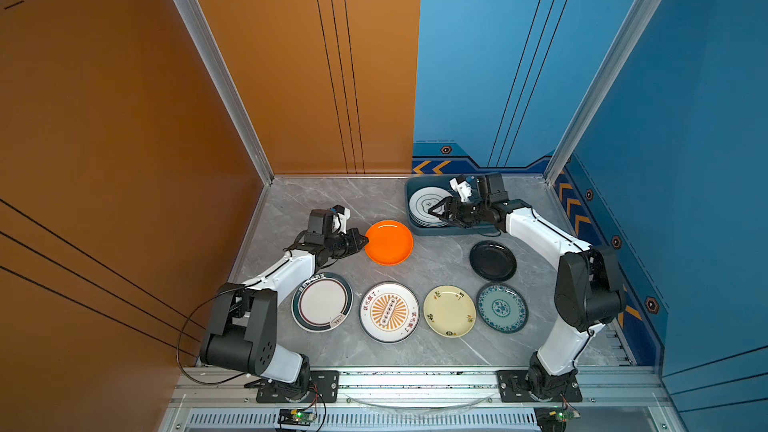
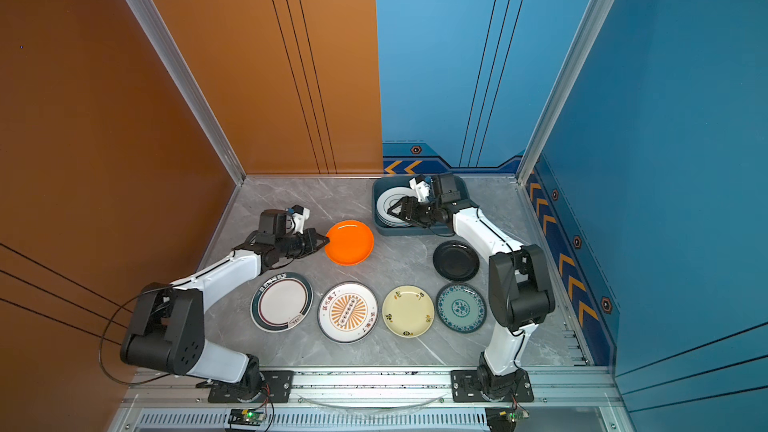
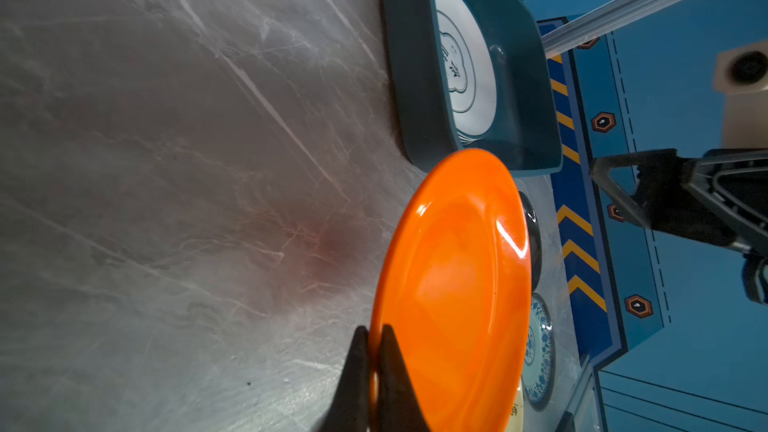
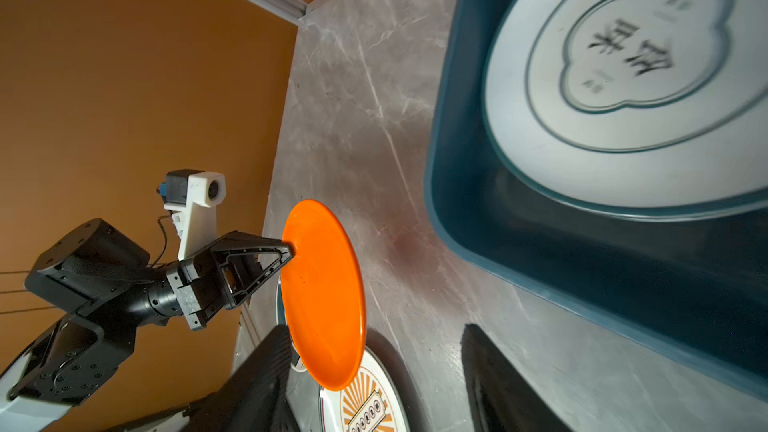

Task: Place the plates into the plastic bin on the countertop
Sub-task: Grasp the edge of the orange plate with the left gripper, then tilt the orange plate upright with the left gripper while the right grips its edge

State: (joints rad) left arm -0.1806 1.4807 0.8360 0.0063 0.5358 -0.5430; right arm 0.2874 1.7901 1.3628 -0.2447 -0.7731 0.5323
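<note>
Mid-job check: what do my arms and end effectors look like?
The left arm and right arm: white links, black joint housings. The left end effector and right end effector: black, triangular open-frame fingers, white camera mount above. A black cable loops by the left arm.

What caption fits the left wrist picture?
Left tool grips an orange plate by its rim, bin with white plate beyond.

Cloud plate (image 4: 631,85) blurred + edge-cropped; plates under it (image 1: 420,221) mostly hidden.
</note>
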